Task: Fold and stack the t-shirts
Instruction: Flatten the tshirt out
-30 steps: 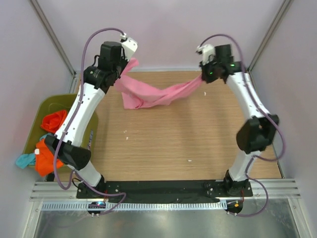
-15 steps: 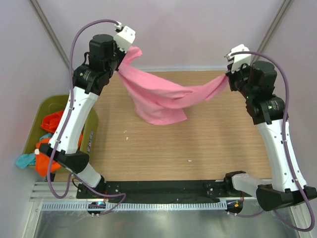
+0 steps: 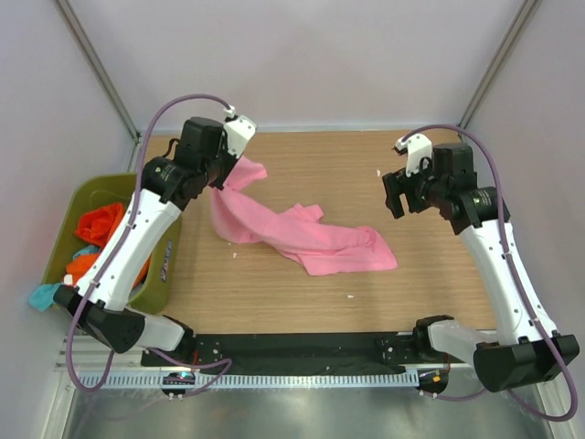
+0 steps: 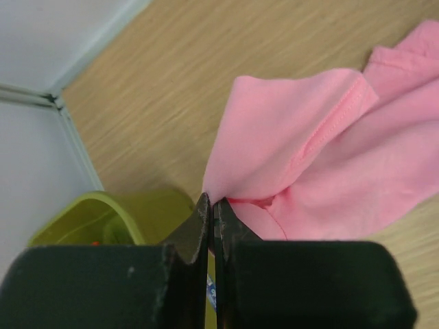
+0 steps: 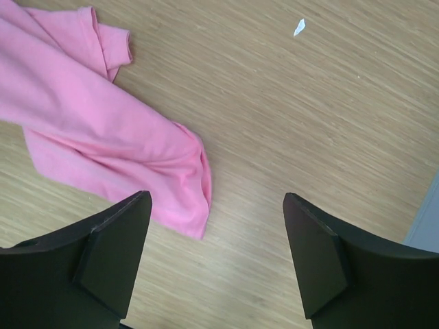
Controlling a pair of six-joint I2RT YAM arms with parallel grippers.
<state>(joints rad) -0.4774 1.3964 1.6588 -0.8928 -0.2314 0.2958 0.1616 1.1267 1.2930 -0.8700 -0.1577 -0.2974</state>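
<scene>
Folding not begun: pink t-shirt (image 3: pixel 320 242) crumpled mid-frame, left gripper (image 4: pixel 211 207) pinching its edge, right gripper (image 5: pixel 216 205) wide, empty.

Centre blocked: pink t-shirt (image 3: pixel 311 240) sprawls diagonally across table (image 3: pixel 439 293). Bare wood free along near edge, far-right side, back centre. Left edge walled off by olive bin (image 3: pixel 64 210). Back-left: left gripper (image 4: pixel 211 205) clamps shirt's corner. Over bare wood near shirt's right end: right gripper (image 5: pixel 216 197), jaws apart.
</scene>
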